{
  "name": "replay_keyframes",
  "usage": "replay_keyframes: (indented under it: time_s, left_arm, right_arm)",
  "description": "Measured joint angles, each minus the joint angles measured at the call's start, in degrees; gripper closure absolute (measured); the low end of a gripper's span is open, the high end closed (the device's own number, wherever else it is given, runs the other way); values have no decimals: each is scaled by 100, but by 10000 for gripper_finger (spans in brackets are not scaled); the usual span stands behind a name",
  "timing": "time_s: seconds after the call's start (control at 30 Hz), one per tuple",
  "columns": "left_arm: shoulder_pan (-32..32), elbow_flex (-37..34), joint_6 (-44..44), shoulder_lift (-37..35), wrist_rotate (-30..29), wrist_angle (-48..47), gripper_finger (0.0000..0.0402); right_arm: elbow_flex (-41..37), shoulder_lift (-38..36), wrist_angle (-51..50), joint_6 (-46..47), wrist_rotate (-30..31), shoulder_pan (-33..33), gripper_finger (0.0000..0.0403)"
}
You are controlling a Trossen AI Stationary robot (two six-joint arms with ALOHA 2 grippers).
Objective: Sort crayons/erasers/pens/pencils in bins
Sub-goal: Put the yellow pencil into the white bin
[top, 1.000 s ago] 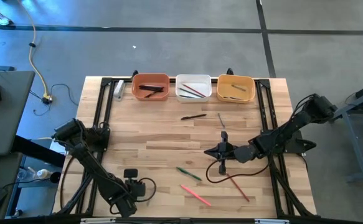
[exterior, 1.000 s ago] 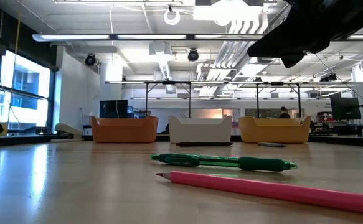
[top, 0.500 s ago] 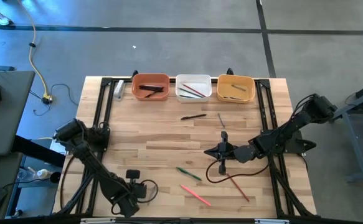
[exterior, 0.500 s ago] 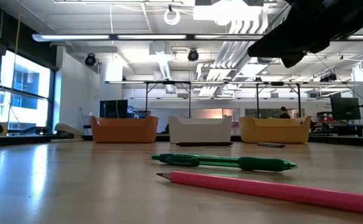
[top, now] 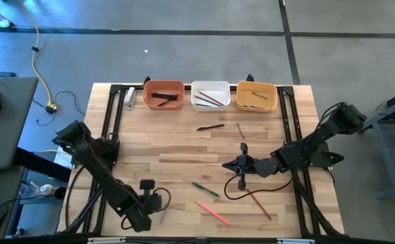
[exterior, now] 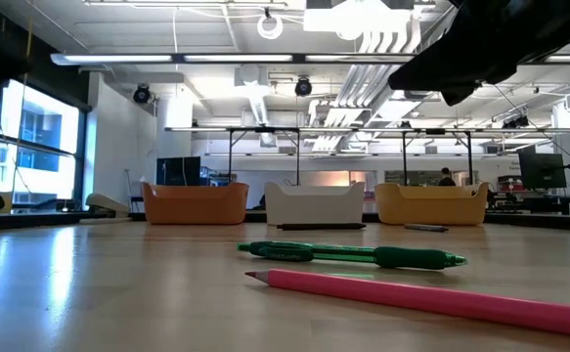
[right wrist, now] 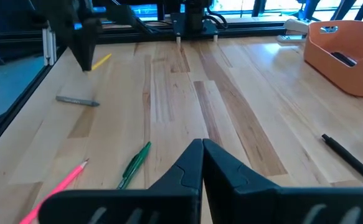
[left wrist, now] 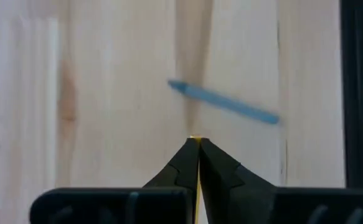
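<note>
Shows a wooden surface [top: 150, 149] from above, with a terracotta bin [top: 163, 83], a white bin [top: 210, 83] and a yellow-orange bin [top: 256, 84] lined along its far edge, each holding a few sticks. Near the near-left corner, finds the left gripper [left wrist: 197, 144] with fingers [left wrist: 181, 165] pinching a thin yellow stick [right wrist: 102, 60], close to a grey stick [left wrist: 223, 102] lying on the wood. Places the right gripper [right wrist: 202, 149] just right of the table's centre, fingers pressed together on nothing, with a green pen [top: 204, 189] and a pink pencil [top: 213, 212] lying toward the near edge.

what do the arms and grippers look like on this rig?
Left arm and right arm are dark with slim links. Left gripper and right gripper each have two black fingers tapering to a wedge. A reddish cable loops by the right wrist. No markings show.
</note>
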Motion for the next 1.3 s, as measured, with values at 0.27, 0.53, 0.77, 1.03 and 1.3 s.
replay_keyframes:
  time_s: [0.27,0.53,0.77,1.03,1.3]
  left_arm:
    - [274,7,7,-885,-675,59,401]
    - [569,11,396,-1590,-1241,465,401]
    - [871,10,939,-1762,-1343,934,401]
    - [1064,11,1217,-1701,-1237,1100,401]
    - [1098,11,1408,-1701,-1276,1249,401]
  right_arm:
    - [0,0,80,-100,-5,-131,402]
    - [-7,567,1479,-415,-953,-498,402]
    - [139,1929,3503,-288,-1532,-780,393]
    - [1173,3298,3535,112,-2025,-981,321]
    - [2608,4099,3548,-92,-3060,-1009,269]
